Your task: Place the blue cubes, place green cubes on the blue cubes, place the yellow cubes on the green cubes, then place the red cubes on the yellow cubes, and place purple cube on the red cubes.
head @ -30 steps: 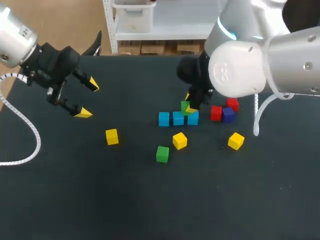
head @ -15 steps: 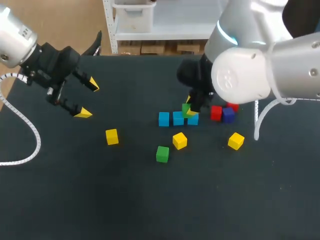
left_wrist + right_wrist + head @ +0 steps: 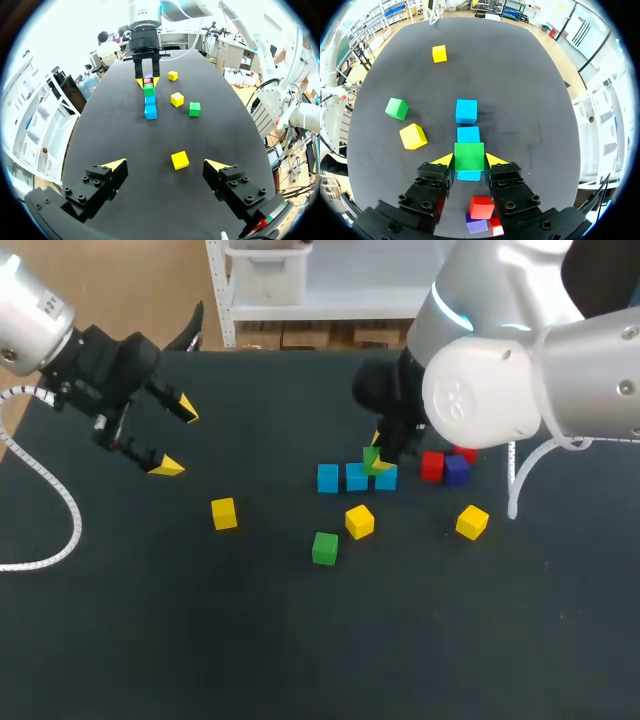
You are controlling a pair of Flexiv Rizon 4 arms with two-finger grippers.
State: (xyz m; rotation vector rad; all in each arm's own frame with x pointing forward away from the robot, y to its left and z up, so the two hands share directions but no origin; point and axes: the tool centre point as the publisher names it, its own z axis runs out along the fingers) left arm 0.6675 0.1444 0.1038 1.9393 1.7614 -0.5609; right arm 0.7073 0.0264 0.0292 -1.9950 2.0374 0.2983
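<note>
Three blue cubes (image 3: 328,478) lie in a row mid-table, also showing as blue cubes (image 3: 466,110) ahead of the right gripper. My right gripper (image 3: 379,448) is shut on a green cube (image 3: 469,152), held just over the seam between the middle and right blue cubes. A second green cube (image 3: 325,548) lies in front of the row. Yellow cubes sit at the left (image 3: 224,513), centre (image 3: 359,521) and right (image 3: 472,522). Two red cubes (image 3: 432,466) and a purple cube (image 3: 457,471) cluster right of the row. My left gripper (image 3: 176,438) hangs open at the far left, holding nothing.
The black table (image 3: 200,640) has wide bare room in front and at the left. My right arm's large elbow (image 3: 480,380) looms over the back right, hiding part of one red cube. A white cable (image 3: 40,530) trails from the left arm.
The right arm has shifted very slightly with the green cube still in its grip over the blue row. The left arm has not moved.
</note>
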